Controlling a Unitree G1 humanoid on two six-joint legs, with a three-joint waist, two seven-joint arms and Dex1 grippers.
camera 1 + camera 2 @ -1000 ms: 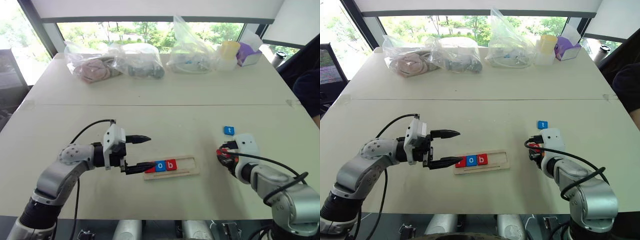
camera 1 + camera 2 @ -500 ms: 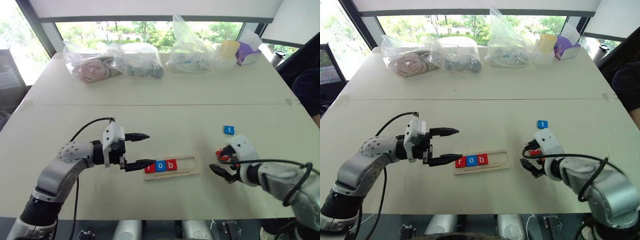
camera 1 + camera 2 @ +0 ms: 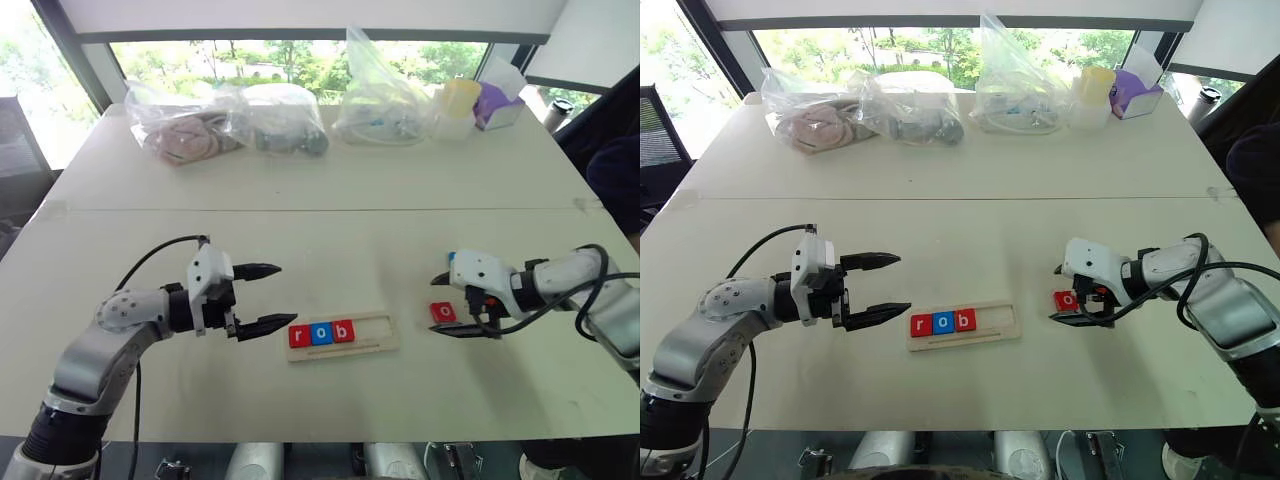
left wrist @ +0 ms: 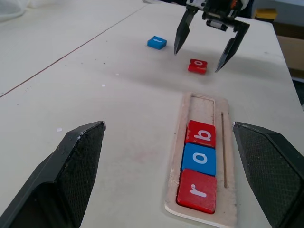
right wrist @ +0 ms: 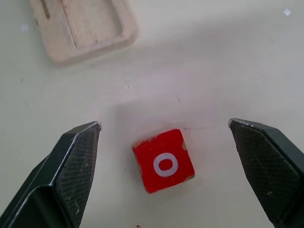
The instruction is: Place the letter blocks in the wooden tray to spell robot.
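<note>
The wooden tray [image 3: 372, 338] lies near the table's front with three letter blocks in its left part: red r [image 3: 298, 336], blue o [image 3: 320, 334] and red b [image 3: 343, 331]. To the tray's right a red o block [image 3: 442, 312] lies flat on the table. My right gripper [image 3: 1056, 295] stands open around that block, one finger on each side and neither touching it, as the right wrist view shows [image 5: 164, 161]. The blue t block [image 4: 157, 42] lies just beyond it. Left of the tray my left gripper [image 3: 286, 294] is open and empty.
Several clear plastic bags [image 3: 283, 120] line the table's far edge, with a yellow cup [image 3: 460, 103] and a purple box [image 3: 498, 106] at the far right. A person's dark sleeve [image 3: 616, 170] shows at the right edge.
My right gripper opened and let go of the red o block, which now lies on the table. Its wrist turned and the arm swung out to the right. My left gripper drew slightly left, away from the tray.
</note>
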